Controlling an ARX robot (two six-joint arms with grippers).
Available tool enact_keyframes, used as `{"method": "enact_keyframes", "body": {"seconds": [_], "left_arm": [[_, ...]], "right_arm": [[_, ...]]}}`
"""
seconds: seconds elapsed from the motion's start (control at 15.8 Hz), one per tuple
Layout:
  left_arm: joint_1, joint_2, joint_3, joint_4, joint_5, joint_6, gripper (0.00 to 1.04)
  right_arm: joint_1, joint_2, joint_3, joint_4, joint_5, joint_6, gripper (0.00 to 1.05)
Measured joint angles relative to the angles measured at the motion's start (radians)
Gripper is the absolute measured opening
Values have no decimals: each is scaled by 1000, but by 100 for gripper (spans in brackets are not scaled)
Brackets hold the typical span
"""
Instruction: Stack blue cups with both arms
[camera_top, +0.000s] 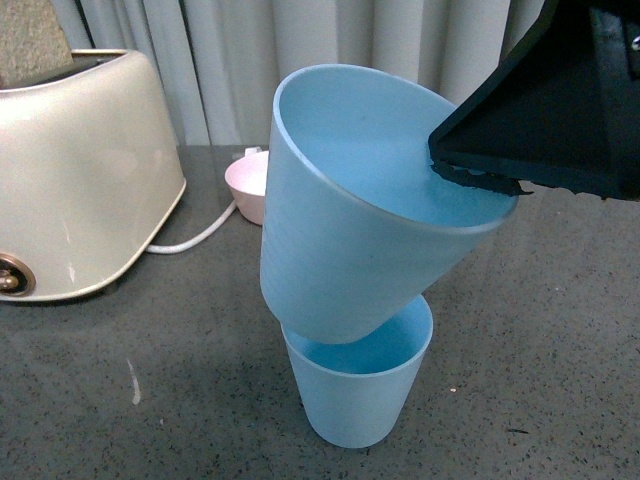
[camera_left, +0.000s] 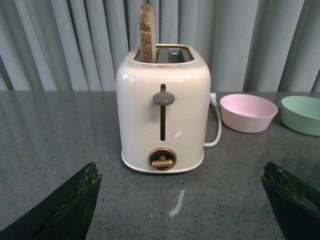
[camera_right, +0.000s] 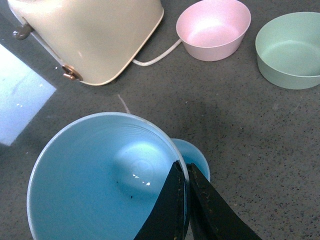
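A: Cup position?
B: Over the tabletop (camera_top: 560, 330), near the toaster (camera_top: 80, 170): upper blue cup (camera_top: 350, 220) tilted, base just above the upright lower blue cup (camera_top: 360, 400).
A: Fingers?
B: Right fingers (camera_top: 540, 110) clamped on the upper blue cup's rim; left fingers (camera_left: 65, 210) apart, empty.

Both cups look like matt light-blue plastic. The upper cup (camera_top: 350, 220) shows faint fine rings on its smooth inner wall, and the lower cup (camera_top: 362, 400) is smooth. At two o'clock in the front view, the right gripper (camera_top: 478, 180) is matt black with a rough, crumbly edge. The toaster (camera_top: 80, 170) at nine o'clock has a pearly cream gloss and a brassy metal knob (camera_left: 162, 159). The pink bowl (camera_left: 248, 112) and green bowl (camera_left: 301, 114) look like matt plastic. The table (camera_top: 560, 330) is dark, speckled and stone-like with a slight sheen. The curtain (camera_left: 60, 45) is grey cloth.
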Motion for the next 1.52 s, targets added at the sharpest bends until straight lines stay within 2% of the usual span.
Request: {"method": "enact_keyframes", "body": {"seconds": [0.44, 0.51, 0.57, 0.63, 0.76, 1.33, 1.39, 1.52], "left_arm": [[0, 0, 0, 0, 0, 0, 98], [0, 0, 0, 0, 0, 0, 98], [0, 0, 0, 0, 0, 0, 98], [0, 0, 0, 0, 0, 0, 98], [0, 0, 0, 0, 0, 0, 98], [0, 0, 0, 0, 0, 0, 98], [0, 0, 0, 0, 0, 0, 98], [0, 0, 0, 0, 0, 0, 98]], "right_arm": [[-2, 64, 3, 16, 32, -2, 2], [-10, 75, 3, 13, 33, -1, 16], [-19, 65, 3, 3, 17, 4, 49], [-71, 8, 6, 10, -11, 27, 82], [-127, -39, 6, 28, -35, 58, 100], [-269, -123, -59, 116, -76, 105, 98], [-306, -142, -85, 135, -92, 112, 98], [-453, -233, -213, 266, -161, 171, 98]]}}
